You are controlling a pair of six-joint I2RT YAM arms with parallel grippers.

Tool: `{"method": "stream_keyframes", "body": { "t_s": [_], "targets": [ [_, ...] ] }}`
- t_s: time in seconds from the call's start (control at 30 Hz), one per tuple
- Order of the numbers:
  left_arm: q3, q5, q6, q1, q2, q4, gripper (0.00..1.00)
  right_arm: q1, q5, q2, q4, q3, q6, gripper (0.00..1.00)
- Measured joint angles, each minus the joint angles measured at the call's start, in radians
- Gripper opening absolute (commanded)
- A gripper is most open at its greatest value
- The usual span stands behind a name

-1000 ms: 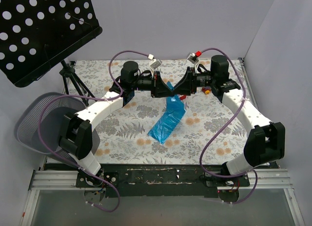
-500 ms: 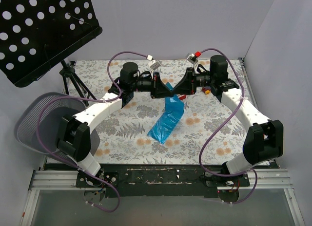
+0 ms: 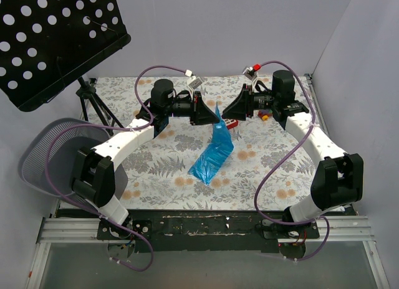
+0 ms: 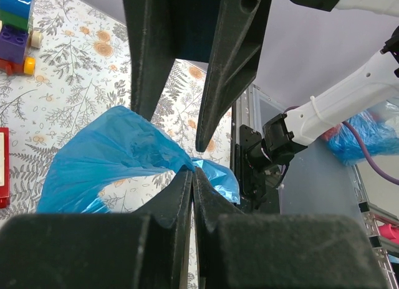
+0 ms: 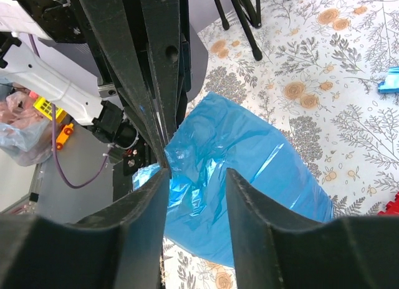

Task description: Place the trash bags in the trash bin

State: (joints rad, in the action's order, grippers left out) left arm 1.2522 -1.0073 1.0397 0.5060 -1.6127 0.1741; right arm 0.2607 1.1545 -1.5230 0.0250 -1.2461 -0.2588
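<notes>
You had the left gripper (image 4: 192,172) with jaws pinched shut on the trash bag (image 3: 214,153), its tail on the worktop (image 3: 156,177). The right gripper (image 5: 196,177) stood empty beside it, jaws apart. Your best move was to lift the tail clear before swinging to the trash bin (image 3: 38,158).

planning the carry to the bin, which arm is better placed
Left. The left gripper is shut on the trash bag, and the trash bin sits on its side; the right gripper is open.
</notes>
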Motion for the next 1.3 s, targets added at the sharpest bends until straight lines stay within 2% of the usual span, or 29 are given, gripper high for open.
{"method": "stream_keyframes", "body": {
  "t_s": [0.1, 0.2, 0.27, 0.37, 0.4, 0.7, 0.93, 0.97, 1.03, 1.13, 1.17, 1.3],
  "targets": [
    [0.0, -0.004, 0.005, 0.0, 0.0, 0.009, 0.0, 0.011, -0.003, 0.0, 0.001, 0.0, 0.0, 0.55],
    [0.0, -0.01, 0.011, 0.0, 0.0, 0.019, 0.0, 0.028, -0.005, -0.009, 0.002, -0.001, 0.0, 0.48],
    [-0.001, -0.014, 0.011, -0.002, 0.0, 0.01, 0.0, 0.037, -0.002, -0.02, 0.006, -0.004, -0.002, 0.35],
    [-0.001, -0.003, 0.006, -0.01, 0.0, 0.002, 0.0, 0.042, 0.014, -0.035, 0.012, -0.012, -0.008, 0.08],
    [-0.001, 0.002, 0.002, -0.011, 0.0, -0.002, 0.0, 0.043, 0.024, -0.038, 0.014, -0.014, -0.01, 0.01],
    [-0.002, 0.02, -0.002, -0.013, 0.0, -0.013, 0.0, 0.034, 0.037, -0.039, 0.028, -0.015, -0.007, 0.01],
    [-0.003, 0.032, -0.012, -0.013, 0.007, -0.025, 0.0, -0.048, -0.032, -0.039, -0.004, -0.015, 0.036, 0.01],
    [-0.003, 0.032, -0.012, -0.013, 0.009, -0.026, 0.0, -0.059, -0.037, -0.039, -0.008, -0.015, 0.038, 0.05],
    [-0.003, 0.032, -0.012, -0.013, 0.011, -0.025, 0.0, -0.065, -0.039, -0.039, -0.006, -0.015, 0.036, 0.4],
    [-0.003, 0.029, -0.014, -0.013, 0.013, -0.024, 0.0, -0.046, -0.026, -0.039, 0.008, -0.015, 0.016, 0.66],
    [-0.003, 0.026, -0.015, -0.013, 0.013, -0.025, 0.0, -0.034, -0.018, -0.039, 0.018, -0.016, 0.009, 0.7],
    [-0.003, 0.01, -0.033, -0.013, 0.013, -0.026, 0.0, 0.014, 0.01, -0.039, 0.053, -0.015, -0.008, 0.7]
  ]
}}
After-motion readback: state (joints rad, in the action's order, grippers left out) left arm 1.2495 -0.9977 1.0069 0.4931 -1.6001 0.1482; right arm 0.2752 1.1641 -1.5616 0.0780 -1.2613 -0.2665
